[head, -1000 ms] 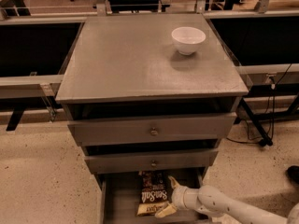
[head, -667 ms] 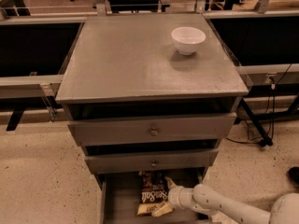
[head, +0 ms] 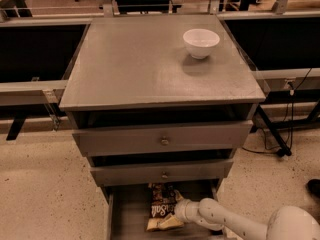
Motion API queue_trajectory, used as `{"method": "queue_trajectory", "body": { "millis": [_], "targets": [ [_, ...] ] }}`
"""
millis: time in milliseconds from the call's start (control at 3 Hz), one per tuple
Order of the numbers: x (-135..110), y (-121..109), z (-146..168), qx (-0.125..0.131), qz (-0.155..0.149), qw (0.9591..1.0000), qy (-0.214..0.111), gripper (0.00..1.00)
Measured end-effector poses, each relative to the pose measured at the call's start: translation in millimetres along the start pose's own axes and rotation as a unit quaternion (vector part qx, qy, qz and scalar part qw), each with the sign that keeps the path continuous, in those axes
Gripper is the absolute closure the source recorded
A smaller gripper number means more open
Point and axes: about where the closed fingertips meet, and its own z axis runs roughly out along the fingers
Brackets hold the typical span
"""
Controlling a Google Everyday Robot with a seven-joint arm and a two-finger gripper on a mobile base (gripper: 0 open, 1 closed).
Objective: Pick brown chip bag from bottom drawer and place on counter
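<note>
The bag (head: 159, 208) lay in the open drawer (head: 129, 215) below the front edge of the counter (head: 145, 64), long axis running front to back. The gripper (head: 176, 210) sat against its right side; whether it was gripping could not be told.

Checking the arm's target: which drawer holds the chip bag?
The bottom drawer, pulled out farthest below the two knobbed drawers; the brown chip bag lies inside, the gripper at its side.

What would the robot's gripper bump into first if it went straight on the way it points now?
Most likely the brown chip bag: the gripper sits low in the bottom drawer, aimed leftward right beside the bag. Whether they already touch is unclear.
</note>
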Motion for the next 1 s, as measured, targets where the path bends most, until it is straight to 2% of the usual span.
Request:
{"method": "queue_trajectory", "body": {
  "millis": [333, 667, 1000],
  "targets": [
    [11.0, -7.8, 14.3, -0.005, 0.032, 0.9993, -0.017, 0.18],
    [16.5, -9.6, 23.2, -0.022, 0.045, 0.9983, -0.028, 0.41],
    [13.6, -2.4, 27.3, -0.047, 0.032, 0.9979, -0.030, 0.64]
  ]
}}
